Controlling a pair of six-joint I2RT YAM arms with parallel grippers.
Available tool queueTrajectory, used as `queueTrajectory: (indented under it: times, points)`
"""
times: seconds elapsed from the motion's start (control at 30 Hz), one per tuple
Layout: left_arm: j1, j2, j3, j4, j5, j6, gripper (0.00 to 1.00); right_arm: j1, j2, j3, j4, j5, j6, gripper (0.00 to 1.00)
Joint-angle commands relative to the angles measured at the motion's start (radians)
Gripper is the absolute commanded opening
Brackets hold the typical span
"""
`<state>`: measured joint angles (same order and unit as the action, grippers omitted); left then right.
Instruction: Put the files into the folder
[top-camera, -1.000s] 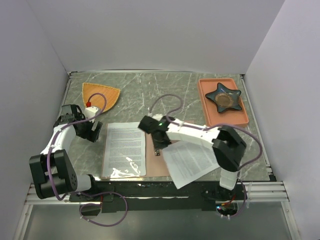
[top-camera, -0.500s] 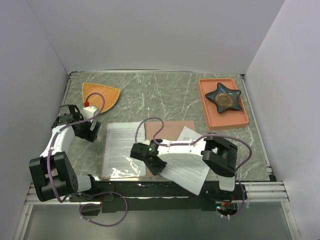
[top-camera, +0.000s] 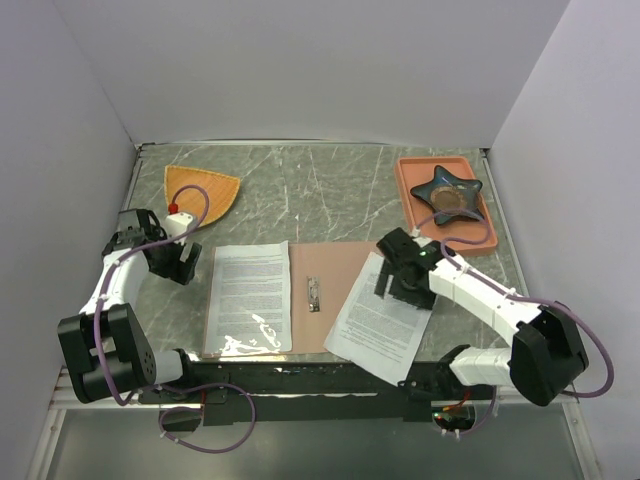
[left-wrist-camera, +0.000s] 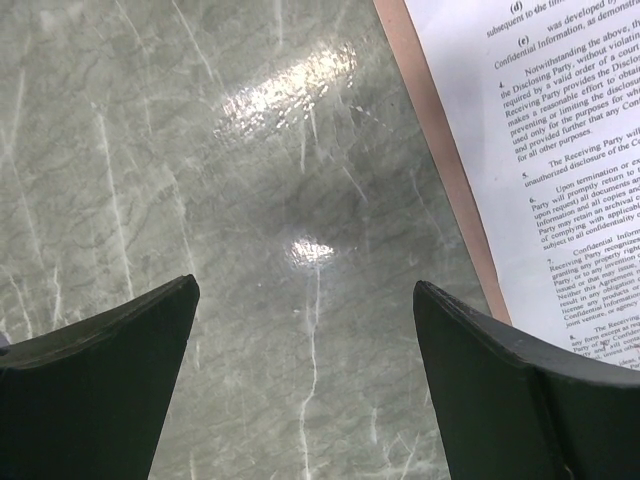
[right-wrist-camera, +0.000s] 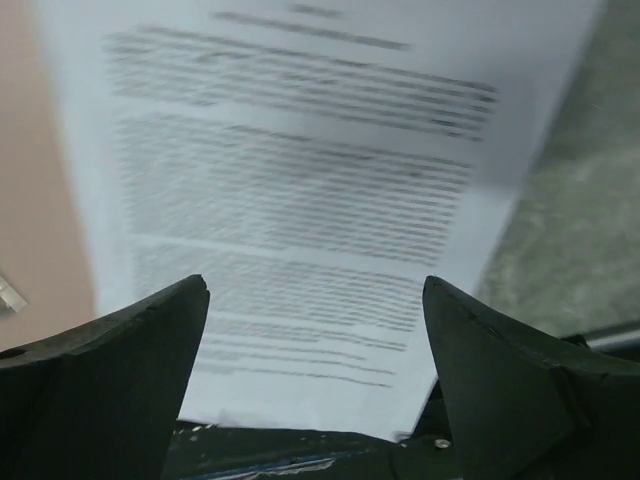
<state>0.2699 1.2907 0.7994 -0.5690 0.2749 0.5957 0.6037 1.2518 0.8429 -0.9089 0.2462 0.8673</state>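
Two files (top-camera: 385, 318) on folder (top-camera: 330, 265); left file (top-camera: 250, 297) reads "Confidential Information"; left gripper (left-wrist-camera: 305, 288), right gripper (right-wrist-camera: 315, 285) both spread, empty.

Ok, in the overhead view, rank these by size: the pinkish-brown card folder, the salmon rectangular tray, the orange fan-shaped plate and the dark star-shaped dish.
Largest to smallest:
1. pinkish-brown card folder
2. salmon rectangular tray
3. orange fan-shaped plate and dark star-shaped dish: about alike in spread, so not ranked.
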Motion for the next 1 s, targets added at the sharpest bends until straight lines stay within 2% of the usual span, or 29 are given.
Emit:
queueTrajectory:
  times: [0.0,0.17,0.4,0.73,0.97]
  points:
    - [0.005,-0.028,0.043,-0.012,0.038,0.023,0.96,-0.134,-0.034,-0.037,-0.053,0.03,0.018,0.93]
    - [0.005,-0.016,0.053,-0.015,0.047,0.016,0.96,-0.191,-0.031,-0.065,-0.025,0.016,0.033,0.92]
    - [0.005,-0.008,0.066,-0.019,0.047,0.015,0.96,-0.185,0.21,0.014,0.082,-0.048,0.015,0.9]
    - [0.005,-0.004,0.061,-0.012,0.038,0.021,0.96,-0.121,0.419,0.211,0.084,-0.027,-0.043,0.89]
    - [-0.018,0.009,0.128,-0.071,0.11,-0.014,0.96,-0.047,0.504,0.327,0.053,0.008,-0.091,0.9]
